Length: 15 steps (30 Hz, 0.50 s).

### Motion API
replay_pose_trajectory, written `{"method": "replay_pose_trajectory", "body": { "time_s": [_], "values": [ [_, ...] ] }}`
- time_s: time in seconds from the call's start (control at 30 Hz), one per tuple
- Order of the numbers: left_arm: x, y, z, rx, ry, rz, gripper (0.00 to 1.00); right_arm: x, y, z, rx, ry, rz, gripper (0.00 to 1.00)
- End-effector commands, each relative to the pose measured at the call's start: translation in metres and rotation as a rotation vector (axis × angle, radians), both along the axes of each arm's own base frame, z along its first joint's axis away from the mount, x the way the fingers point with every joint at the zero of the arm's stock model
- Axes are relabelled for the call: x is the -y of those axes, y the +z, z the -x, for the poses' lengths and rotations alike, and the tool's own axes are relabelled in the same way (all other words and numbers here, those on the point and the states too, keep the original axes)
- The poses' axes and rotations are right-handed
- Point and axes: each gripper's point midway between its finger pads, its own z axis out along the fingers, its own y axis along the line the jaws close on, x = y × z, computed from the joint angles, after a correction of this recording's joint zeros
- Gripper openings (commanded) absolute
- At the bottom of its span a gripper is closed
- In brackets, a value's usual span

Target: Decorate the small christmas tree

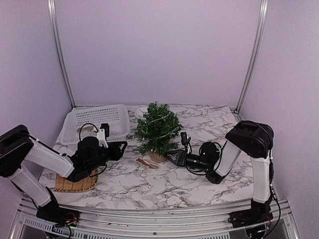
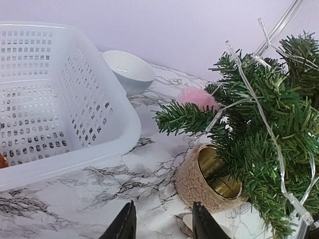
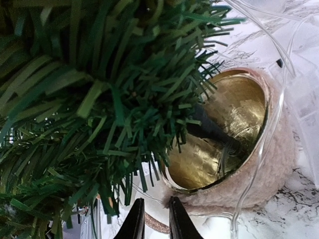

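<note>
While the left gripper's (image 2: 164, 225) jaws stand apart with nothing between them and the right gripper's (image 3: 155, 221) sit narrowly parted, whether pinching anything I cannot tell, both hover low beside the woven pot (image 2: 199, 186) of the small christmas tree (image 1: 158, 128), mid-counter (image 1: 199, 189) slightly toward the near edge. The tree looks light and top-heavy, with soft, springy needles and a snag-prone clear light string (image 2: 259, 114). The stiff pot is likely the surest hold. It stands about upright, tip upward, long axis vertical.
</note>
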Motion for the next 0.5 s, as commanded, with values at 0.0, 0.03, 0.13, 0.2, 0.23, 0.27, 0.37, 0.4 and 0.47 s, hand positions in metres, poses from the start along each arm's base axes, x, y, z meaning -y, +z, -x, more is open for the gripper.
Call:
{"method": "replay_pose_trajectory", "body": {
  "time_s": [0.0, 0.03, 0.13, 0.2, 0.23, 0.27, 0.37, 0.4, 0.47],
  "values": [
    [-0.018, 0.008, -0.001, -0.024, 0.029, -0.067, 0.41, -0.01, 0.009, -0.001, 0.036, -0.007, -0.046, 0.17],
    [-0.025, 0.012, -0.004, -0.028, 0.048, -0.076, 0.42, -0.013, 0.01, -0.001, 0.038, -0.003, -0.049, 0.17],
    [-0.045, 0.024, -0.013, -0.05, 0.103, -0.089, 0.44, -0.02, 0.01, 0.0, 0.044, 0.003, -0.052, 0.17],
    [-0.056, 0.03, -0.019, -0.071, 0.127, -0.098, 0.46, -0.024, 0.009, 0.0, 0.047, 0.002, -0.055, 0.17],
    [-0.06, 0.032, -0.022, -0.082, 0.135, -0.102, 0.48, -0.027, 0.009, 0.0, 0.05, 0.002, -0.058, 0.17],
    [-0.065, 0.034, -0.024, -0.09, 0.144, -0.107, 0.49, -0.029, 0.009, 0.0, 0.053, 0.002, -0.061, 0.17],
    [-0.077, 0.038, -0.031, -0.115, 0.165, -0.112, 0.51, -0.034, 0.011, -0.002, 0.061, -0.001, -0.076, 0.17],
    [-0.08, 0.036, -0.032, -0.132, 0.17, -0.12, 0.52, -0.036, 0.012, -0.002, 0.066, -0.001, -0.081, 0.17],
    [-0.088, 0.035, -0.035, -0.158, 0.18, -0.127, 0.53, -0.04, 0.015, -0.002, 0.073, 0.002, -0.088, 0.17]
  ]
}}
